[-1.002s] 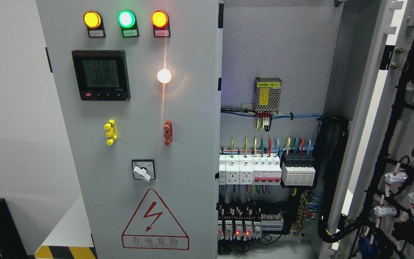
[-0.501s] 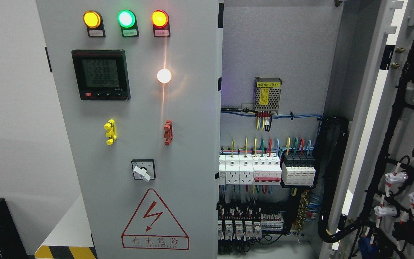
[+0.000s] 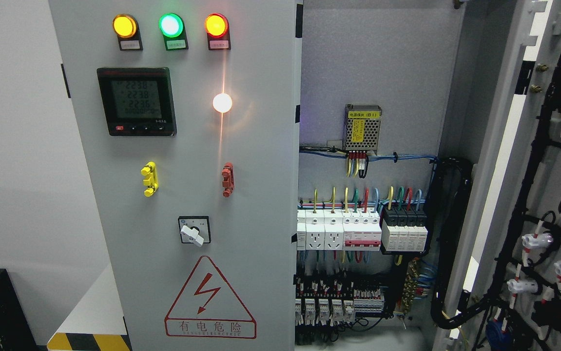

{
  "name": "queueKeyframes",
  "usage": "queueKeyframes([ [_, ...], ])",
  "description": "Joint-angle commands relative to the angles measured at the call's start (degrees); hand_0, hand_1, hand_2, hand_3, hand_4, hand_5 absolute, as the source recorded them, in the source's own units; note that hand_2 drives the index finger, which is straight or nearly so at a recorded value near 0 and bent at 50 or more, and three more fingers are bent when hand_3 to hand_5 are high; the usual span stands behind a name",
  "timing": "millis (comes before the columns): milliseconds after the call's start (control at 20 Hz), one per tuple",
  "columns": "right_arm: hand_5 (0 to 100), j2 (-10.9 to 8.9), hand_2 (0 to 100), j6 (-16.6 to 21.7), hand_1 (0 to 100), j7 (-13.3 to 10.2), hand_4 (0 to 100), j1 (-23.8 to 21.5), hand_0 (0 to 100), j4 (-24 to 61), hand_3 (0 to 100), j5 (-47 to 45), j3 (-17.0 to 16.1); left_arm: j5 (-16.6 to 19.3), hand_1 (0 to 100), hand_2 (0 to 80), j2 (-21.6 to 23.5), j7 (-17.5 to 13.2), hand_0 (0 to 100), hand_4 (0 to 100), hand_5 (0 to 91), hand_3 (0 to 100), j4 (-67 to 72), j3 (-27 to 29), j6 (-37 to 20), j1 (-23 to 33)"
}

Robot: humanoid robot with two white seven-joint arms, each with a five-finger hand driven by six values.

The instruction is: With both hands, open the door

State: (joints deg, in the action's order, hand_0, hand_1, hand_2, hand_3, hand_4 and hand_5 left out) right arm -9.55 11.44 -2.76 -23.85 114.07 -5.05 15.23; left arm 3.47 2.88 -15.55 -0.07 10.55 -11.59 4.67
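Grey left door (image 3: 256, 146) closed: 3 indicator lamps (image 3: 171, 25), meter (image 3: 136, 101), yellow handle (image 3: 149, 179), red handle (image 3: 227, 180). Cabinet interior (image 3: 373, 58) exposed centre, breakers (image 3: 338, 229) mid-height. Right door (image 3: 533, 146) swung open, apparently fully, wiring harness (image 3: 524, 195) inside. Neither hand in frame; finger state indeterminable.

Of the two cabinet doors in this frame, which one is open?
The right door is open: swung out to the right, showing wiring on its inner face and the breakers inside. The left door, carrying the three indicator lamps and the meter, is shut.
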Motion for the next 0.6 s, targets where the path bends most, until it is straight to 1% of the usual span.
queueKeyframes([
  [0, 0, -0.38, 0, -0.02, 0, 0.21, 0, 6.97, 0, 5.20, 0, -0.05, 2.17, -0.04, 0, 0.0, -0.16, -0.09, 0, 0, 0.0, 0, -1.52, 0.09, -0.45, 0.25],
  [150, 0, 0.06, 0, -0.54, 0, -0.05, 0, 9.78, 0, 5.20, 0, -0.14, 2.00, -0.04, 0, 0.0, -0.07, -0.09, 0, 0, 0.0, 0, -1.52, 0.18, -0.45, 0.34],
  [351, 0, 0.76, 0, -0.80, 0, -0.23, 0, 15.23, 0, 5.11, 0, -0.22, 1.64, -0.04, 0, 0.0, 0.02, -0.09, 0, 0, 0.0, 0, -1.52, 0.18, -0.45, 0.34],
  [401, 0, 1.11, 0, -1.76, 0, -0.23, 0, 16.20, 0, 5.03, 0, -0.22, 1.82, -0.04, 0, 0.0, 0.10, -0.09, 0, 0, 0.0, 0, -1.52, 0.18, -0.45, 0.34],
  [501, 0, 1.64, 0, -5.10, 0, -0.23, 0, 17.95, 0, 5.02, 0, -0.31, 2.17, -0.04, 0, 0.0, 0.10, -0.09, 0, 0, 0.0, 0, -1.52, 0.18, -0.45, 0.51],
  [551, 0, 2.51, 0, -6.59, 0, -0.23, 0, 19.09, 0, 5.02, 0, -0.31, 2.26, -0.13, 0, 0.0, 0.10, -0.09, 0, 0, 0.0, 0, -1.43, 0.18, -0.45, 0.51],
])
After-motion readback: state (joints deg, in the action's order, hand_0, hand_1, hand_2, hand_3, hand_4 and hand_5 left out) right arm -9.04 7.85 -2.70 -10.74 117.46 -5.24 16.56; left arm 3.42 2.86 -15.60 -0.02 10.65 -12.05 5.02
